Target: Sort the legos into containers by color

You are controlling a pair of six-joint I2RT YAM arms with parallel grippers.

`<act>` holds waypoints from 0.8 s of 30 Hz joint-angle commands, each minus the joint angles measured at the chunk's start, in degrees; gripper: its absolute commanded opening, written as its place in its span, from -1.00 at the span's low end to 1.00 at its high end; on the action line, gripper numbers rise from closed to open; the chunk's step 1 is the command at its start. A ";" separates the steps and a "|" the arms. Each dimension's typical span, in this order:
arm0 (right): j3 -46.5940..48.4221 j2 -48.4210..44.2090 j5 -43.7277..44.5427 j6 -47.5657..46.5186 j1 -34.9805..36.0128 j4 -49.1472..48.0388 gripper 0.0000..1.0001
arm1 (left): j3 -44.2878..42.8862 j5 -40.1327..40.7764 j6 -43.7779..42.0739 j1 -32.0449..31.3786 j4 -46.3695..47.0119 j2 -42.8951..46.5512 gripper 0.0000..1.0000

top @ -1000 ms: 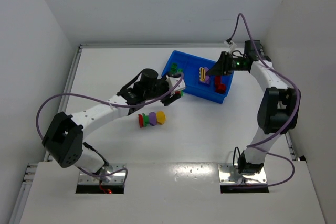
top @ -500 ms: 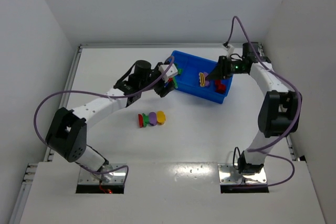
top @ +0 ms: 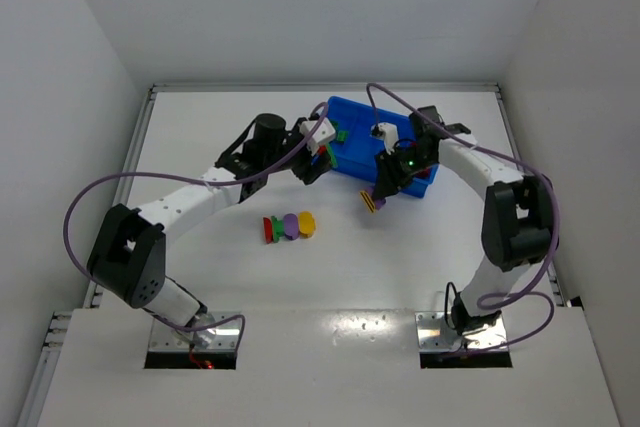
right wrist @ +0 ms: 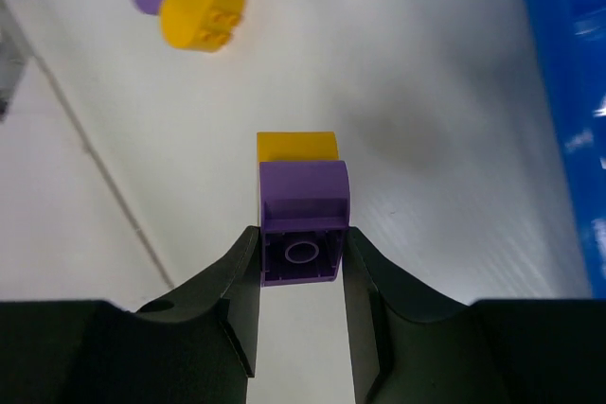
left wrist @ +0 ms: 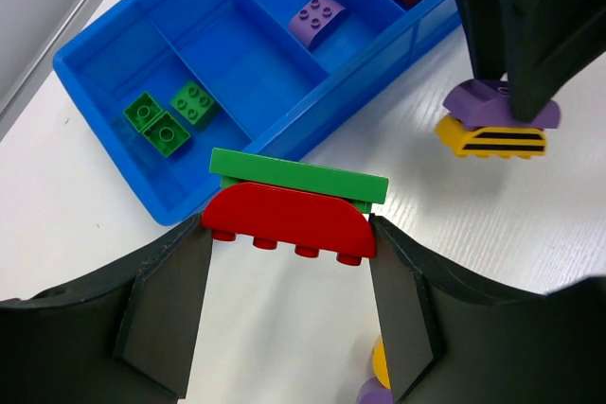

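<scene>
We're mid-sort. Over the blue bin (left wrist: pixel 246 63)'s near corner, our left gripper (left wrist: pixel 289 234) clamps a red-and-green stack (left wrist: pixel 289 210). Our right gripper (right wrist: pixel 301 253) pinches a purple-and-yellow stack (right wrist: pixel 303 205) low over the table (top: pixel 420 247) beside it. Next we'd guess: split the colors.

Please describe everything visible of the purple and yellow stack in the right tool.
The stack is two glossy plastic bricks joined: a purple one with a rounded edge and a yellow one with black stripes on one side. The right tool is shut on the purple brick, one finger on each side, yellow end down. It is just outside the bin, over the table; it does not touch the table.
</scene>
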State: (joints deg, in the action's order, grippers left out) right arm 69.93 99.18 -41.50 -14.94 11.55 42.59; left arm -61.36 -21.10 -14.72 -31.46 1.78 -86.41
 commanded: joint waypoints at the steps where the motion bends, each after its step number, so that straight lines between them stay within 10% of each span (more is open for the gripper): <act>1: -0.23 1.11 8.09 1.32 1.89 -5.76 -0.91 | -1.40 0.27 0.92 0.88 1.03 1.59 -0.55; 15: -3.22 1.63 29.71 1.32 12.17 -10.51 -0.90 | 0.89 3.44 3.73 5.00 2.87 3.44 -0.55; 24: -2.70 2.78 32.79 1.93 15.34 -10.51 -0.02 | 1.95 3.44 4.26 5.54 3.40 3.97 -0.55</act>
State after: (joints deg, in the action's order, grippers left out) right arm 66.65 101.38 -10.59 -13.21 26.06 33.85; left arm -59.83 -17.56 -11.51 -26.57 2.26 -84.99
